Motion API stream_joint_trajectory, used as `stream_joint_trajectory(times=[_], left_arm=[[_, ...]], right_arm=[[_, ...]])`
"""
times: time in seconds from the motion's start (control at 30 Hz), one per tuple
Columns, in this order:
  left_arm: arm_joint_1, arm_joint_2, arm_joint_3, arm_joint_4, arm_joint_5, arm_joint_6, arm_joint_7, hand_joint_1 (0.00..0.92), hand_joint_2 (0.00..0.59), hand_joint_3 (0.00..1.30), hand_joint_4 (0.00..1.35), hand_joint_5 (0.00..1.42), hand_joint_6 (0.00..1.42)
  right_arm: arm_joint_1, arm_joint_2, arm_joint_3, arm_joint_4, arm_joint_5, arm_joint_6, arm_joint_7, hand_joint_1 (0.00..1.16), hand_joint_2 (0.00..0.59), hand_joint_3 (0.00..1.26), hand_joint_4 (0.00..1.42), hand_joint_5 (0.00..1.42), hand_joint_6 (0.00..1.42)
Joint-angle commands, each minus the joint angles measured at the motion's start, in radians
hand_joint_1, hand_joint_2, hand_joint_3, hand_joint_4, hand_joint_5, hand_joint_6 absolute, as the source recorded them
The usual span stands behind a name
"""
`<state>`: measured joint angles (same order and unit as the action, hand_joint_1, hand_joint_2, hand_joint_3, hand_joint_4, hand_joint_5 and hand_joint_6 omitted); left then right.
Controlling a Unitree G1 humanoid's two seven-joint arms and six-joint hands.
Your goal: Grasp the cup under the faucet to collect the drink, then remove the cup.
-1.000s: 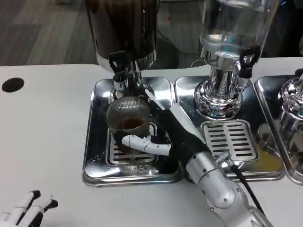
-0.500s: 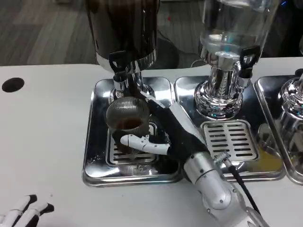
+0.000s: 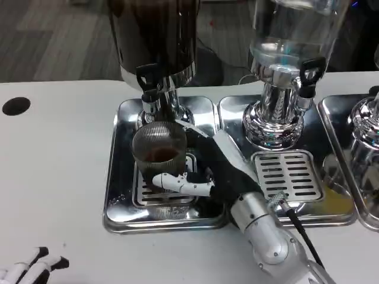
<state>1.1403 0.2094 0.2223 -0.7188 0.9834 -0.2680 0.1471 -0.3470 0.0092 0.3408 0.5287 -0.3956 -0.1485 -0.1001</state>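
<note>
Tabletop [image 3: 59, 154] carries 3 steel drip trays side by side, and we look first at the left tray [image 3: 121, 195], where the dark drink dispenser [image 3: 155, 41] stands with its faucet [image 3: 150, 94] pointing down. Directly below that faucet sits the cup [image 3: 159, 149], a ribbed clear tumbler standing upright on the tray's grate, its long axis vertical, with brown drink showing inside. Our right robot hand [image 3: 204, 171] reaches in from the cup's right and near side; its fingers are spread about the cup's wall, a white finger crossing the front and the dark palm standing off the right flank, so we judge it open around the cup, not yet gripping it. The left robot hand [image 3: 32, 269] rests far off at the tabletop's near left corner, fingers apart and holding nothing. Since the faucet hangs just over the rim, we judge the cup must come out sideways or toward us, kept level, before it can rise.
</note>
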Motion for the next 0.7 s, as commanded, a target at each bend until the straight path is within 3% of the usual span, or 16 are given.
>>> stream_joint_trajectory(times=[0.03, 0.7], left_arm=[[-0.001, -0.003, 0.005, -0.012, -0.006, -0.002, -0.021, 0.000, 0.095, 0.34, 0.18, 0.25, 0.44], [-0.020, -0.012, 0.011, -0.013, -0.010, 0.005, -0.054, 0.000, 0.111, 0.34, 0.19, 0.26, 0.44]], right_arm=[[0.000, 0.000, 0.000, 0.006, -0.011, -0.003, -0.018, 0.66, 0.094, 0.20, 0.21, 0.23, 0.08], [0.027, 0.003, -0.001, -0.023, -0.023, 0.019, -0.067, 0.66, 0.094, 0.31, 0.29, 0.28, 0.10]])
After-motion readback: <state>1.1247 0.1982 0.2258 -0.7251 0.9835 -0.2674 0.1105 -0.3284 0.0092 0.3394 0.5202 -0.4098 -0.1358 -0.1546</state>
